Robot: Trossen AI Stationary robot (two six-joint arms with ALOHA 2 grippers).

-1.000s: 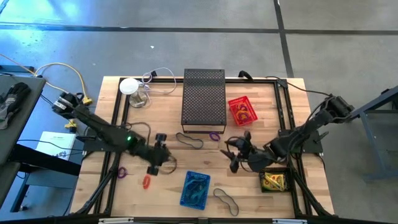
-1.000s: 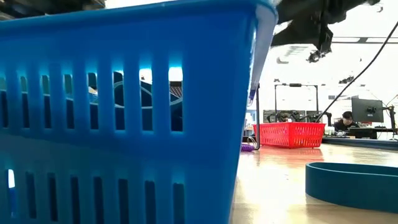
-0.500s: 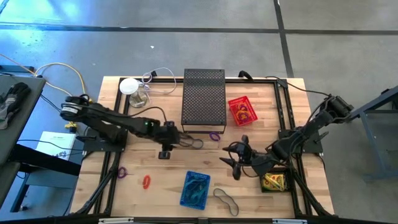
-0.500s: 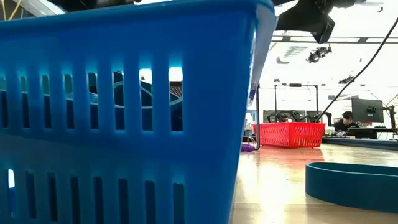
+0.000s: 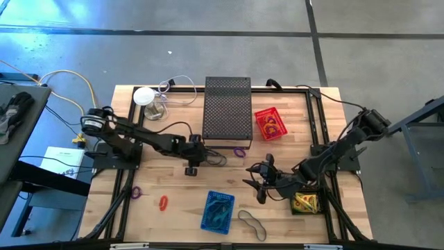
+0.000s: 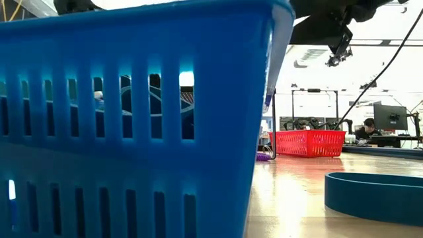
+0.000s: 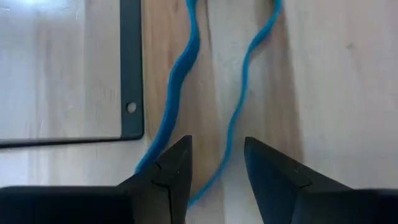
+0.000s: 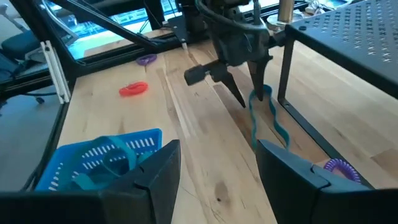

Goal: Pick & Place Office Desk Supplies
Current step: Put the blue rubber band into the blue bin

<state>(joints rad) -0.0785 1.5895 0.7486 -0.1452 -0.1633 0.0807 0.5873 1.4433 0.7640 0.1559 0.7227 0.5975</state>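
Note:
A teal-blue rubber band loop (image 5: 216, 159) lies flat on the table in front of the black mesh box (image 5: 227, 111). My left gripper (image 5: 203, 154) slants down over the loop's near end, open. In its wrist view the fingers (image 7: 177, 168) stand on either side of one strand of the band (image 7: 237, 115). The right wrist view shows that gripper (image 8: 245, 93) with its tips at the band (image 8: 254, 118). My right gripper (image 5: 257, 184) hangs open and empty above the table right of centre, facing it (image 8: 221, 168). My left gripper comes at the band's near end (image 7: 211, 183) slanting down from the table's left side, one finger on each side of a strand. Whether a fingertip touches the band I cannot tell. The band lies slack on the table.
A blue basket (image 5: 218, 210) stands near the front edge and a red basket (image 5: 269, 123) right of the mesh box. Loose loops: orange (image 5: 163, 202), purple (image 5: 136, 192), purple by the box (image 5: 239, 151), dark one in front (image 5: 253, 223). Yellow packets (image 5: 305, 203) lie at right.
My left gripper has swung from near the orange and purple loops toward the table's far right, up to the mesh box's front, and has come down over the teal-blue band. Its fingers keep the same gap. The band has not moved.

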